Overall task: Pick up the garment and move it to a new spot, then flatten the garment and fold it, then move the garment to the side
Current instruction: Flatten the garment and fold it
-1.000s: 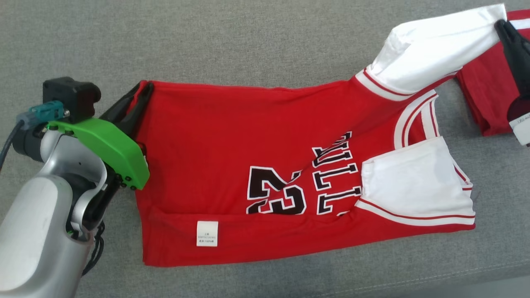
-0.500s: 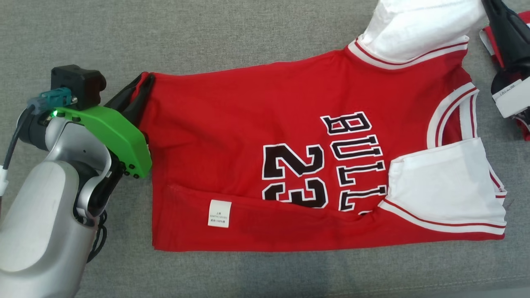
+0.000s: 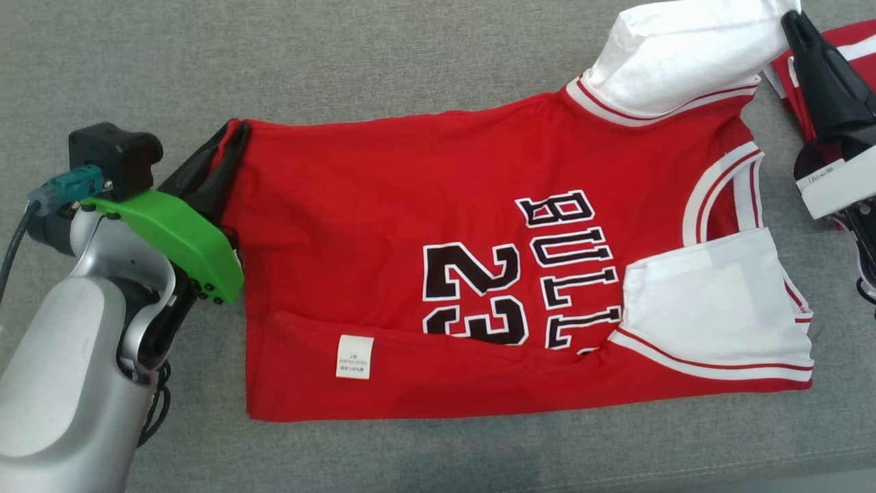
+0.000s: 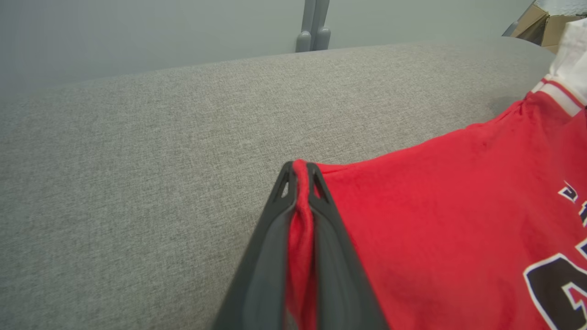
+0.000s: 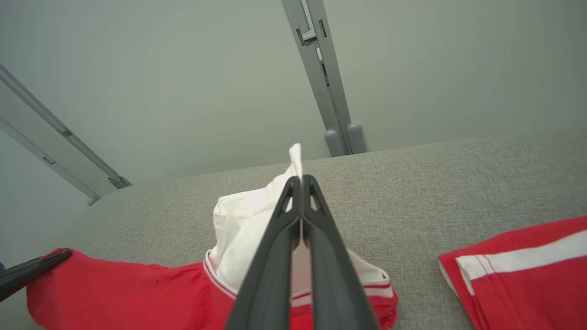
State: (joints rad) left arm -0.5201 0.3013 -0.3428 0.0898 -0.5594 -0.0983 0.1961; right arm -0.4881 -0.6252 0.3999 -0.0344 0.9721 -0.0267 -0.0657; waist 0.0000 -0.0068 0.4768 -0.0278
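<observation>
Holding a red jersey on grey upholstery.
Left gripper pinches its hem corner, right gripper its lifted white sleeve; bare upholstery beyond the jersey's far edge, another red garment beside the sleeve.

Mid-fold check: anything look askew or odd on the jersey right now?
Yes. The jersey's near edge is flipped up, showing the inside care label, and the near white sleeve lies beside the lettering. The far white sleeve is pinched up by the right gripper; the left gripper pinches the hem corner.
</observation>
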